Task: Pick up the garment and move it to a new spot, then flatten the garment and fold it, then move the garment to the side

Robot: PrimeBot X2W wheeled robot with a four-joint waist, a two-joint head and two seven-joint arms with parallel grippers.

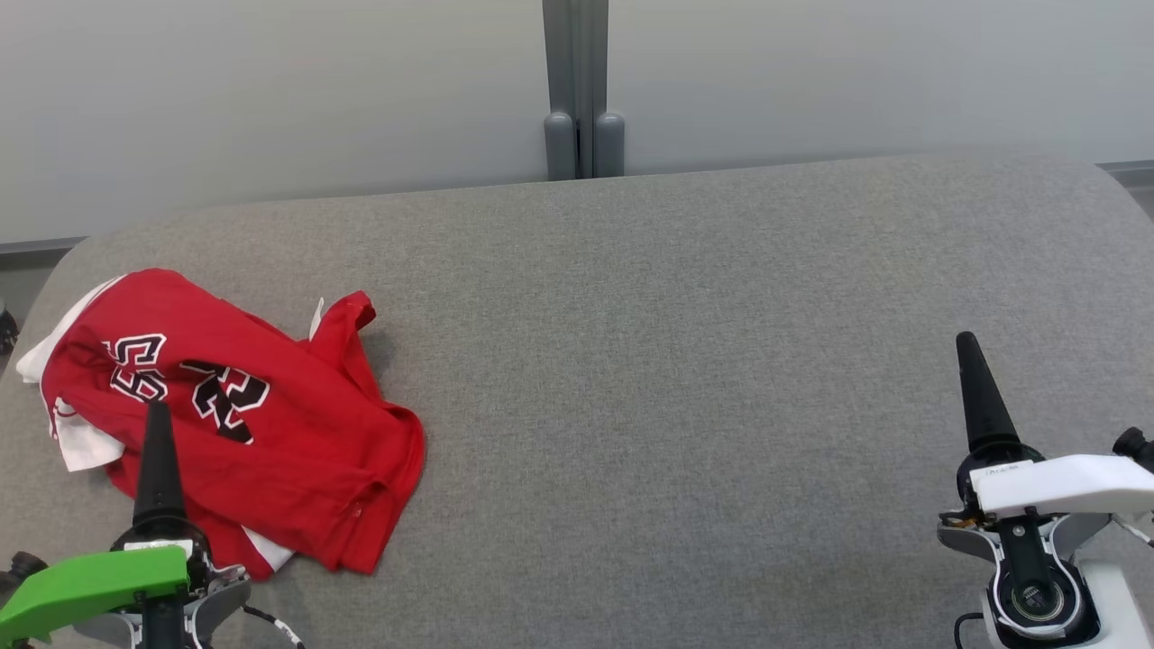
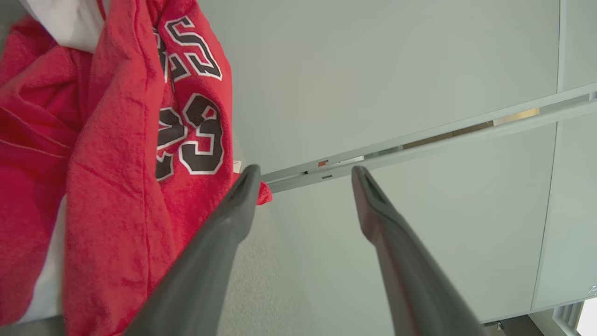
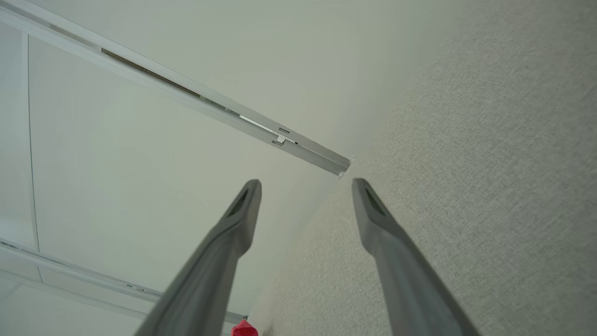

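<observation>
A red garment (image 1: pixel 261 424) with black-and-white numbers and white patches lies crumpled on the left part of the grey table (image 1: pixel 676 361). My left gripper (image 1: pixel 159 424) hovers over its near left part, open, with nothing between its fingers. In the left wrist view the garment (image 2: pixel 107 163) lies to the left of the open left gripper (image 2: pixel 305 175). My right gripper (image 1: pixel 969 351) is at the table's right side, far from the garment. In the right wrist view the right gripper (image 3: pixel 305 184) is open and empty, and a small red tip of the garment (image 3: pixel 243 328) peeks in at the bottom.
A pale wall (image 1: pixel 270 90) with a grey vertical post (image 1: pixel 577 90) runs behind the table's far edge. The table's rounded corners fall away at the left and right.
</observation>
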